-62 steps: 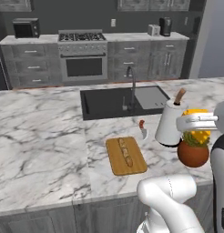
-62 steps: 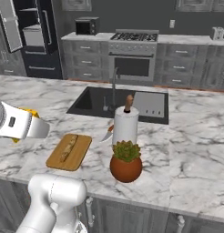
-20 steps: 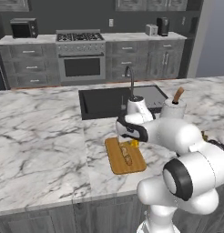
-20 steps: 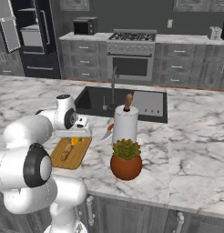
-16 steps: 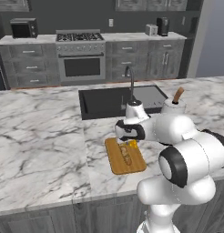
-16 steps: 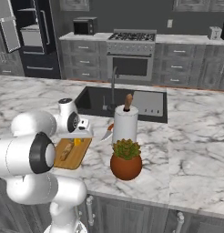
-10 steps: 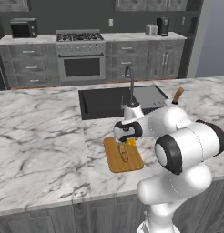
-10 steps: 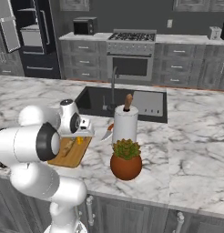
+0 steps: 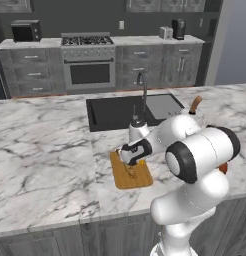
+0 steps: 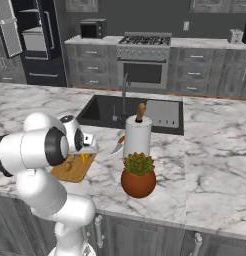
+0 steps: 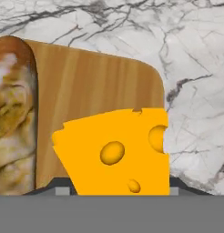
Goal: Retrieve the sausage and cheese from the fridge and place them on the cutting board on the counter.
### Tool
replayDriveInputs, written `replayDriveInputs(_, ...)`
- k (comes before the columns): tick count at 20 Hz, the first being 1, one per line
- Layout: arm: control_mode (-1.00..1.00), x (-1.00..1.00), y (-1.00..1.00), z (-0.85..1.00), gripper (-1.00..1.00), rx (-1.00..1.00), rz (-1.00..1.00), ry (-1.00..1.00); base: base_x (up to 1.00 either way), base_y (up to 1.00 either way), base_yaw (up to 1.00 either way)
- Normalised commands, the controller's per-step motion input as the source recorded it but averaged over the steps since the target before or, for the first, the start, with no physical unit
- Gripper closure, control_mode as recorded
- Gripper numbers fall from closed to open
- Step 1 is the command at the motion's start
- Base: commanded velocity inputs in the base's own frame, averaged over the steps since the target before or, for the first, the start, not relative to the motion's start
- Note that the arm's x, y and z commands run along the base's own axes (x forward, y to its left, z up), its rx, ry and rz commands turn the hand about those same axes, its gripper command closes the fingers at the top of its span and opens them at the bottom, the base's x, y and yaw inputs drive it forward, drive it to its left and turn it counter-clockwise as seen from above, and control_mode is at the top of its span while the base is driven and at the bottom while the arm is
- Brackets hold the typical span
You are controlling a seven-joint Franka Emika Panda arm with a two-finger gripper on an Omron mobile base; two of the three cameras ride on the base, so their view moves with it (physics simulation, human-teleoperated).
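Right, my gripper (image 9: 131, 159) sits low over the cutting board (image 9: 131, 172), at its sink-side end. In the hand view the two finger tips (image 11: 59, 189) barely poke up at the bottom, one either side of the cheese (image 11: 118, 152), so the jaws are at least as wide apart as the wedge; can't tell whether they press on it or stand clear, so I can't say if I have hold of it. The cheese is a yellow-orange wedge with holes, right in front of my fingers, lying over the board's wood with its right edge over the board's straight side and the marble beyond. In the right base view a bit of the cheese (image 10: 84, 158) shows just under my hand on the board.

Just beside the cheese, on the hand view's left, a tan bread-like piece (image 11: 13, 118) lies lengthwise on the board; touching the cheese or not, can't tell.

The board rests on the counter (image 9: 45, 155), white-grey veined marble, all around my hand. Past my hand is the black sink (image 9: 130, 110) with its faucet (image 9: 143, 95). To my right: a paper towel roll (image 10: 137, 137) standing upright, and a potted plant (image 10: 138, 176) in a round terracotta pot nearer the base. The fridge (image 10: 30, 40) is well apart, far left of the right base view, one door swung open, pale shelves showing.
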Motion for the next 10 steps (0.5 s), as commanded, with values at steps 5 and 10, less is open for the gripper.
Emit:
replayDriveInputs(5,-1.00,-0.24,0.00,0.15,-1.00,0.00,0.00,-0.11,0.00,0.00,0.00)
replayDriveInputs(10,-1.00,-0.34,-0.13,0.75,-1.00,0.03,0.00,-0.16,0.00,0.00,0.00)
